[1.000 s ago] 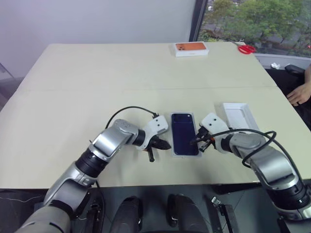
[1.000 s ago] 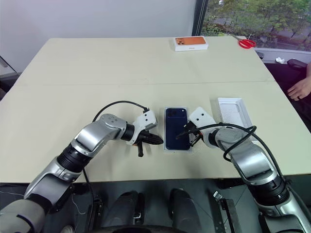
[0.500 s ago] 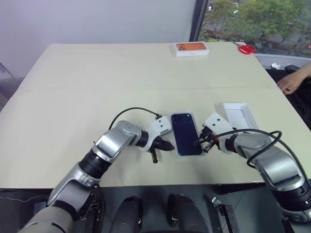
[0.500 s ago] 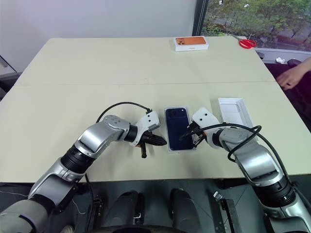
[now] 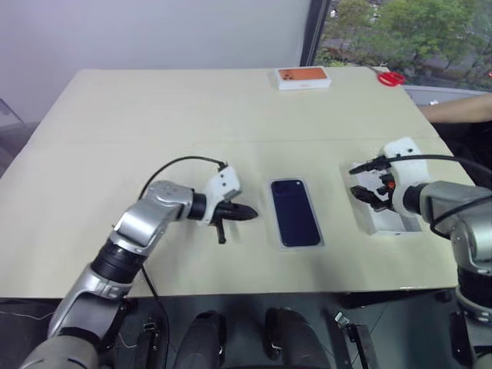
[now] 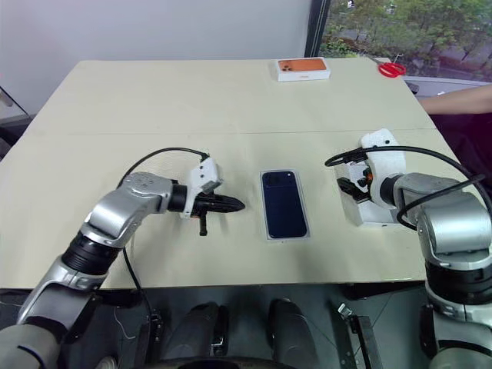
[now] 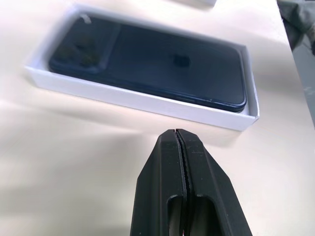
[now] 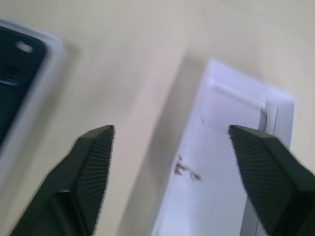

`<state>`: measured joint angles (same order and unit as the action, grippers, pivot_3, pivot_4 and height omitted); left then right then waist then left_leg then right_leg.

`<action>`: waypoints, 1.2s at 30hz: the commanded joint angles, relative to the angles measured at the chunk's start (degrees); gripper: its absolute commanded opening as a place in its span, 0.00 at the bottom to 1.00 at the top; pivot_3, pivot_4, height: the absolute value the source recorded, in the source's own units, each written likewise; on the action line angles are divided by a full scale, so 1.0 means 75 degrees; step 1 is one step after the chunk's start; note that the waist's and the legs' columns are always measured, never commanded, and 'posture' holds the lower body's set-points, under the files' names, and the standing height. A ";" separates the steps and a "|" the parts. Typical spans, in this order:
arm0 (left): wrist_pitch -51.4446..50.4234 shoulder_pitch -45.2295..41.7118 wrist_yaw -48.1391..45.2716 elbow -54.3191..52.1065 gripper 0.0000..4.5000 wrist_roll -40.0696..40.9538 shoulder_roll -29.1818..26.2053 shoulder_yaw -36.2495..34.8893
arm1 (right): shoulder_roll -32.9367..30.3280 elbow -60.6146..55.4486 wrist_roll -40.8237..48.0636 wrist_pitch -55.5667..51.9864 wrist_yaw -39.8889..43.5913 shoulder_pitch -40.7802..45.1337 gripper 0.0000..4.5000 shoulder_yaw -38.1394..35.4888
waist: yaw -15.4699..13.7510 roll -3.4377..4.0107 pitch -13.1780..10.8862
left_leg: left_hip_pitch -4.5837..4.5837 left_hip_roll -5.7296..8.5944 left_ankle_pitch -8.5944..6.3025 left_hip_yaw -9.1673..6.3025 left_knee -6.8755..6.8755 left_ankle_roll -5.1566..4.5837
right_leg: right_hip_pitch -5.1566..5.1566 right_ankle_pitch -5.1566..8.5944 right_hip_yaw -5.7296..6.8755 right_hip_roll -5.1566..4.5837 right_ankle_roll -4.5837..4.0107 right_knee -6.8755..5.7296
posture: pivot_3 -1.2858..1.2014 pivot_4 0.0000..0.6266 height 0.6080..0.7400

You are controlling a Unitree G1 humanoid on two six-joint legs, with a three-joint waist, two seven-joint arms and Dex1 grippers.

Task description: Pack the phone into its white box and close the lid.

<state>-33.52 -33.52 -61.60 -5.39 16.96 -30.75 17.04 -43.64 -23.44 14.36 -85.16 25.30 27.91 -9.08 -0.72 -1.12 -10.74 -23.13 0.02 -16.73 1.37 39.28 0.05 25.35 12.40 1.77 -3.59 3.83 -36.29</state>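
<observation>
The dark navy phone (image 5: pixel 296 213) lies back up inside the shallow white box (image 7: pixel 142 101) at the middle of the table's near side. My left gripper (image 5: pixel 240 211) is shut and empty, pointing at the box's left side from a short gap away. The lid (image 5: pixel 388 221) lies to the right of the box with its plain white inner side up. My right gripper (image 8: pixel 170 130) hovers over the lid's left part, fingers (image 8: pixel 93 162) spread wide open and holding nothing.
A white box printed with an orange phone (image 5: pixel 303 77) sits at the far edge, with red scissors (image 5: pixel 390 78) to its right. A person's arm (image 5: pixel 461 110) reaches in at the far right. The table's near edge runs just below the box.
My right gripper left the phone's right side, swung right and up over the lid, and opened. My left gripper drew back left from the box, still shut. The person's arm reached further in.
</observation>
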 commanded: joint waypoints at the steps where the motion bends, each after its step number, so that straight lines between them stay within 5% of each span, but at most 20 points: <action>1: 0.1228 0.0216 -0.0526 -0.0285 0.00 0.0124 -0.0132 -0.0273 | 0.0167 0.0484 0.0007 -0.0471 -0.0206 0.0379 0.87 -0.0069 | 0.0004 0.0000 0.0000 | -0.0002 0.0002 0.0000 0.0002 0.0000 0.0000 | 0.0000 0.0000 0.0000 -0.0003 0.0000 0.0001 | 0.52 0.24 1.00; 9: 0.2213 0.0831 -0.1247 -0.0385 0.00 0.0733 -0.0203 -0.0792 | 0.0665 0.1370 0.0199 -0.0979 -0.0498 0.0758 0.87 -0.0270 | 0.0021 0.0002 0.0001 | 0.0001 0.0000 -0.0001 0.0005 0.0000 -0.0003 | 0.0000 -0.0001 0.0000 0.0002 0.0000 0.0002 | 0.52 0.24 1.00; 12: 0.2227 0.0911 -0.1219 -0.0450 0.00 0.0871 -0.0146 -0.0892 | 0.0719 0.1458 0.0237 -0.0979 -0.0601 0.0758 0.66 -0.0218 | 0.0011 0.0002 0.0001 | 0.0000 0.0000 -0.0001 0.0004 0.0000 -0.0003 | 0.0000 -0.0001 0.0001 0.0002 0.0000 0.0000 | 0.52 0.24 1.00; 18: 0.2290 0.0940 -0.1036 -0.0362 0.00 0.0728 -0.0169 -0.0863 | 0.0772 0.1505 0.0319 -0.0979 -0.0798 0.0819 0.01 -0.0278 | 0.0020 0.0002 0.0001 | 0.0001 0.0001 -0.0001 0.0004 0.0001 -0.0004 | 0.0000 -0.0002 0.0003 0.0003 0.0003 0.0000 | 0.52 0.24 1.00; 24: 0.2339 0.0913 -0.0875 -0.0207 0.00 0.0720 -0.0184 -0.0981 | 0.0704 0.1409 0.0459 -0.0979 -0.0912 0.0878 0.01 -0.0373 | 0.0028 0.0002 0.0001 | 0.0002 -0.0001 -0.0001 0.0004 0.0000 -0.0004 | 0.0000 -0.0003 0.0003 0.0005 0.0004 0.0000 | 0.52 0.24 1.00; 28: 0.2572 0.0811 -0.0155 0.0609 0.00 0.0475 -0.0192 -0.1534 | 0.0626 0.0755 0.1650 -0.0979 -0.0339 0.1221 0.01 -0.0587 | 0.0073 0.0006 0.0000 | 0.0002 -0.0001 -0.0001 0.0005 0.0000 -0.0004 | 0.0002 -0.0003 0.0002 0.0006 0.0004 -0.0001 | 0.52 0.24 1.00; 33: 0.2573 0.0516 0.0663 0.1510 0.00 0.0597 0.0074 -0.2242 | 0.1884 -0.0239 0.3790 -0.0979 -0.0005 0.1266 0.01 -0.1571 | 0.0077 0.0004 0.0001 | 0.0005 -0.0019 -0.0002 -0.0010 -0.0003 -0.0007 | 0.0000 -0.0004 0.0007 0.0023 0.0006 -0.0005 | 0.52 0.24 1.00; 36: 0.2728 0.0576 0.0634 0.1626 0.00 0.0434 -0.0027 -0.2270 | 0.3012 -0.0117 0.5392 -0.0979 -0.0780 0.1411 0.01 -0.2037 | 0.0084 0.0006 0.0002 | 0.0005 -0.0022 -0.0002 -0.0008 -0.0003 -0.0006 | 0.0001 -0.0006 0.0007 0.0022 0.0006 -0.0012 | 0.52 0.24 1.00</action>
<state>-14.48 -28.60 -56.91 7.33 20.41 -30.45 1.14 -22.24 -22.80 48.07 -92.12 22.16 36.95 -21.40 -0.09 -1.08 -10.73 -23.09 -0.13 -16.75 1.32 39.25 0.00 25.36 12.36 1.81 -3.45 3.87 -36.40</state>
